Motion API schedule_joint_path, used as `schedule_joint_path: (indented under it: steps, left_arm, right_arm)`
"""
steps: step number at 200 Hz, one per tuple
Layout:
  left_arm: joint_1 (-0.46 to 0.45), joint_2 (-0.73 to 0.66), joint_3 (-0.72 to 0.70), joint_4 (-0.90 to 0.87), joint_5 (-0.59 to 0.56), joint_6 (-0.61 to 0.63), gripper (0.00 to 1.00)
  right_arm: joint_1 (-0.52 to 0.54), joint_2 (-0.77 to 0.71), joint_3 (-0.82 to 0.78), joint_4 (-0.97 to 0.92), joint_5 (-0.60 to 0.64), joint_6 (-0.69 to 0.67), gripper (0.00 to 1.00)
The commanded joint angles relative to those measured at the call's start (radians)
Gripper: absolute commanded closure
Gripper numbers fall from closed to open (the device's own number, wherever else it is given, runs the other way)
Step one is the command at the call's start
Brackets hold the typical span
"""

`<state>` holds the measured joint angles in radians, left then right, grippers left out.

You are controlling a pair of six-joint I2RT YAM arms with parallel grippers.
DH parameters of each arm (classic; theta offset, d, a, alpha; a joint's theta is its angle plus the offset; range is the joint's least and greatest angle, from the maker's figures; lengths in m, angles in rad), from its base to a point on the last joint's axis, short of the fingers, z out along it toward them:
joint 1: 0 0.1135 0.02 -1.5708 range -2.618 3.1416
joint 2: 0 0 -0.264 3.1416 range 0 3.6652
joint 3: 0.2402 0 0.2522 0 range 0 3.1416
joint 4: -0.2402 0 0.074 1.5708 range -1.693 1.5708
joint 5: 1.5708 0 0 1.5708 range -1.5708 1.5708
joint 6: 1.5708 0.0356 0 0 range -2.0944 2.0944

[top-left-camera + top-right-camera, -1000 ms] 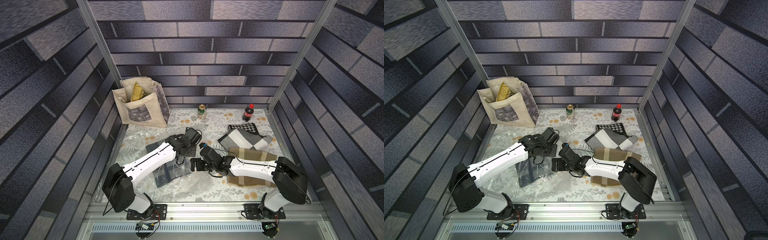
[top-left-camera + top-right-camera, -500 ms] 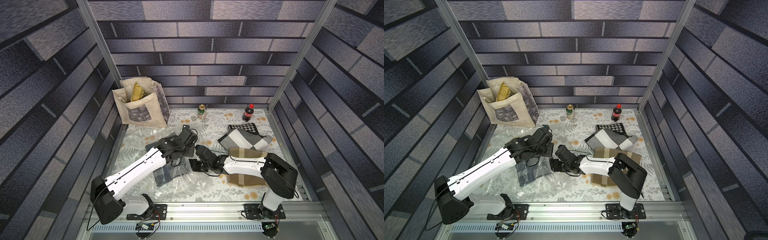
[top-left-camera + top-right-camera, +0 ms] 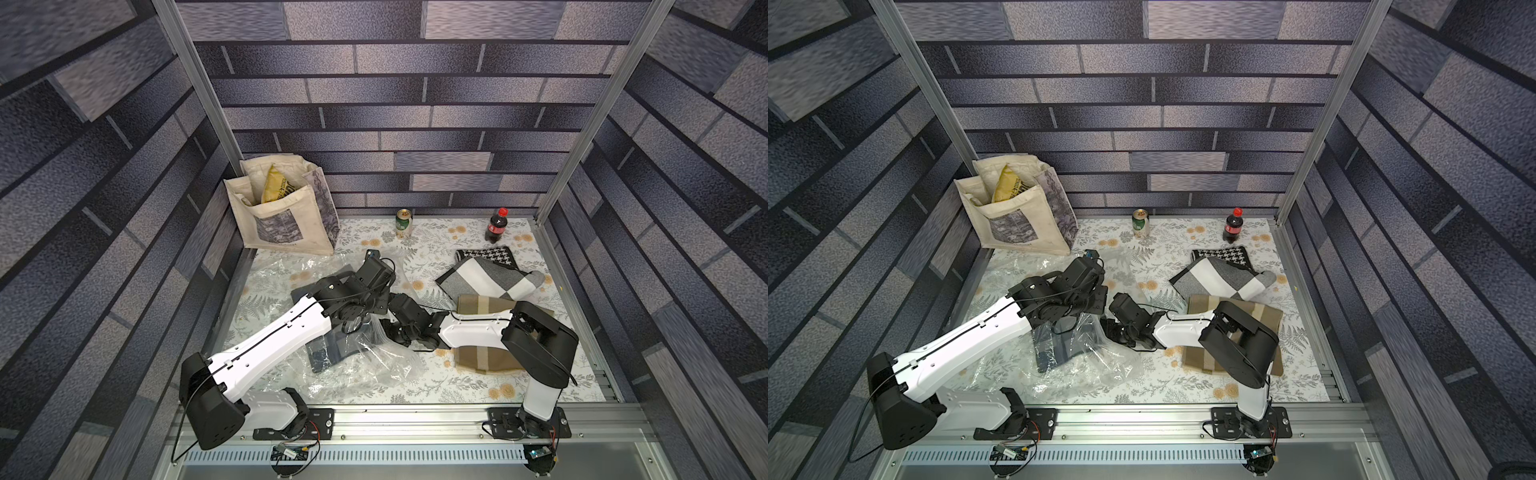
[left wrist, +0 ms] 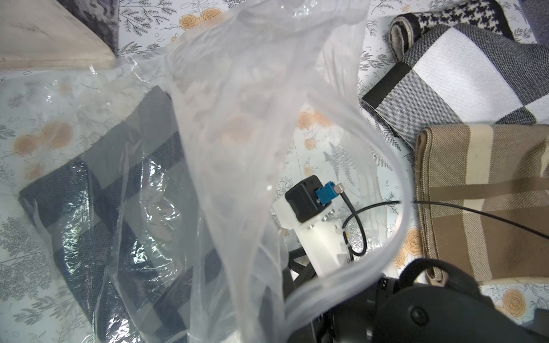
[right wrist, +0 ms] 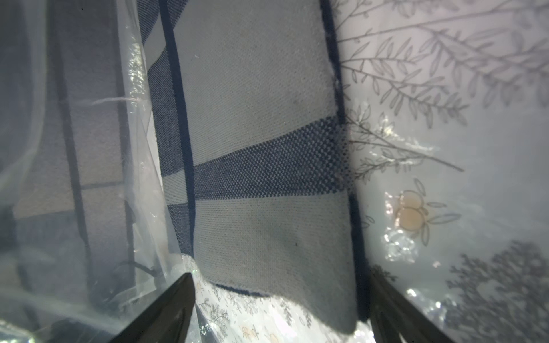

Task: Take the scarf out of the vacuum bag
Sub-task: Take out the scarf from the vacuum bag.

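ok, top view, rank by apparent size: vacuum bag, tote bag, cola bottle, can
1. vacuum bag: widest spread, though partly hidden under the arms.
2. tote bag.
3. cola bottle and can: both small at the back wall, too close to rank.

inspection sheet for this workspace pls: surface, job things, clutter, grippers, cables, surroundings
surface: floral tablecloth, partly under plastic
job's things: vacuum bag crumpled, mouth lifted; dark plaid scarf inside it
clutter: tote bag holding a yellow snack packet; green can; cola bottle; houndstooth scarf, grey check scarf, tan striped scarf folded outside the bag
grippers: left gripper shut, seemingly pinching the bag's mouth up; right gripper open at the mouth, straddling the scarf's end
cables: black cable from the right wrist camera, over the tan striped scarf
surroundings: brick-pattern walls, aluminium frame posts
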<state>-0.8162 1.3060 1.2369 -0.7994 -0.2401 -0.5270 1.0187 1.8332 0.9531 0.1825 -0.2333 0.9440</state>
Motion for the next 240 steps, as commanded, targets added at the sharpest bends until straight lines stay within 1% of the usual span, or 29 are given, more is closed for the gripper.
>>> schedule_joint_path:
  steps: [1,38,70,98,111,123,137,148,167,193,203,217,233,240]
  left_arm:
    - [-0.010,0.006,-0.012,0.028,-0.019,-0.004,1.00]
    - [-0.013,0.006,-0.025,0.034,-0.019,-0.007,1.00]
    - [-0.015,-0.002,-0.039,0.037,-0.024,-0.011,1.00]
    - [-0.015,-0.015,-0.056,0.040,-0.027,-0.013,1.00]
    - [-0.016,-0.018,-0.064,0.038,-0.027,-0.016,1.00]
    - [-0.015,-0.020,-0.068,0.039,-0.027,-0.016,1.00]
    - [-0.015,-0.024,-0.070,0.036,-0.029,-0.016,1.00]
    - [-0.016,-0.027,-0.070,0.034,-0.034,-0.015,1.00]
    - [-0.014,-0.031,-0.070,0.032,-0.038,-0.012,1.00]
    - [-0.013,-0.022,-0.070,0.038,-0.035,-0.010,1.00]
    - [-0.013,-0.021,-0.070,0.041,-0.033,-0.011,1.00]
    - [-0.012,-0.021,-0.070,0.045,-0.033,-0.012,1.00]
    - [-0.012,-0.022,-0.068,0.045,-0.034,-0.014,1.00]
    - [-0.012,-0.022,-0.068,0.045,-0.033,-0.014,1.00]
  right_arm:
    - [-0.005,0.042,-0.025,0.044,-0.025,0.042,0.09]
    - [-0.005,0.080,-0.033,0.110,-0.061,0.079,0.09]
    - [-0.004,0.118,-0.055,0.268,-0.100,0.143,0.11]
    - [-0.009,0.152,-0.074,0.397,-0.124,0.205,0.14]
    - [-0.012,0.169,-0.076,0.442,-0.136,0.233,0.17]
    - [-0.014,0.183,-0.080,0.477,-0.141,0.261,0.18]
    - [-0.019,0.184,-0.087,0.482,-0.127,0.295,0.20]
    - [-0.021,0.168,-0.094,0.476,-0.115,0.296,0.22]
    - [-0.021,0.105,-0.106,0.401,-0.075,0.270,0.28]
    - [-0.026,0.033,-0.082,0.263,-0.047,0.215,0.46]
    - [-0.027,0.025,-0.070,0.220,-0.046,0.201,0.55]
    - [-0.030,0.025,-0.058,0.199,-0.055,0.195,0.60]
    - [-0.032,0.040,-0.052,0.198,-0.066,0.197,0.72]
    - [-0.032,0.052,-0.050,0.199,-0.071,0.203,0.73]
